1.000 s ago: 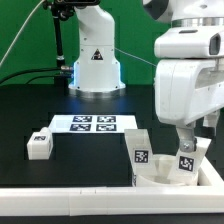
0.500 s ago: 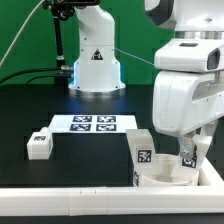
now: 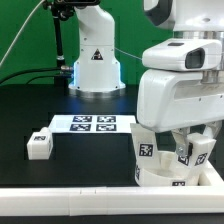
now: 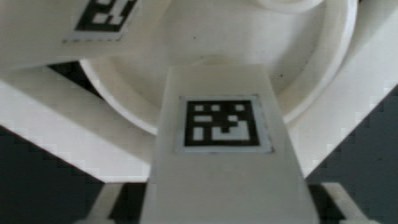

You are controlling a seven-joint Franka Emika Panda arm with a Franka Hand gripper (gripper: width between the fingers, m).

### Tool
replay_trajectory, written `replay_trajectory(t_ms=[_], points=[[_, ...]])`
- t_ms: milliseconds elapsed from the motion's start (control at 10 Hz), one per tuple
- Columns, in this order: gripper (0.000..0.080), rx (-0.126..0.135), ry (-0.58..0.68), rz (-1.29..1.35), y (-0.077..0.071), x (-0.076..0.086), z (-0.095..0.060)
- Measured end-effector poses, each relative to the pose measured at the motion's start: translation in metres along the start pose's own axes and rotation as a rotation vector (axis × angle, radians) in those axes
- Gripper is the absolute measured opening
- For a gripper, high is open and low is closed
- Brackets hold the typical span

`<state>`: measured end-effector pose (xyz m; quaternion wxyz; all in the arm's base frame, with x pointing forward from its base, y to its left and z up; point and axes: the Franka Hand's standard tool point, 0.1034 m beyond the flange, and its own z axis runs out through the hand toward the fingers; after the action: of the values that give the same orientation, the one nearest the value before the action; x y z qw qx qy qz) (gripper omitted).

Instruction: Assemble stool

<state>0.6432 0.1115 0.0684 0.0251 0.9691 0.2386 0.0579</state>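
Note:
The white round seat disc (image 3: pixel 160 180) lies at the front, at the exterior view's right, against the rail. One white tagged leg (image 3: pixel 143 152) stands upright on its near-left part. My gripper (image 3: pixel 187 148) is just above the disc and shut on a second tagged leg (image 3: pixel 184 154), holding it upright on the disc. In the wrist view this leg (image 4: pixel 222 120) fills the space between my fingers (image 4: pixel 114 205), with the gripper (image 4: pixel 222 205) closed on it and the seat disc (image 4: pixel 214 45) beyond. Another tagged leg (image 4: pixel 103 18) shows at the edge.
A loose white leg (image 3: pixel 39 144) lies on the black table at the exterior view's left. The marker board (image 3: pixel 92 123) lies in the middle. A long white border rail (image 3: pixel 70 197) runs along the front edge. The arm's base (image 3: pixel 95 65) stands behind.
My arm has come slightly lower over the seat disc, and the held leg has turned with it. The seat disc and its other leg have turned too; the other parts have not moved.

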Motion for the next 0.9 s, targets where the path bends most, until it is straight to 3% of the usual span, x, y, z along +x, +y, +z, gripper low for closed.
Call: replay_trajectory(t_ms=[200, 500, 900], points=[[0.0337, 0.01, 0.034, 0.192, 0.017, 0.0, 0.0], [0.0337, 0.088, 0.028, 0.607, 0.03, -0.007, 0.002], [0.0337, 0.075, 0.019, 0.849, 0.038, -0.01, 0.002]])
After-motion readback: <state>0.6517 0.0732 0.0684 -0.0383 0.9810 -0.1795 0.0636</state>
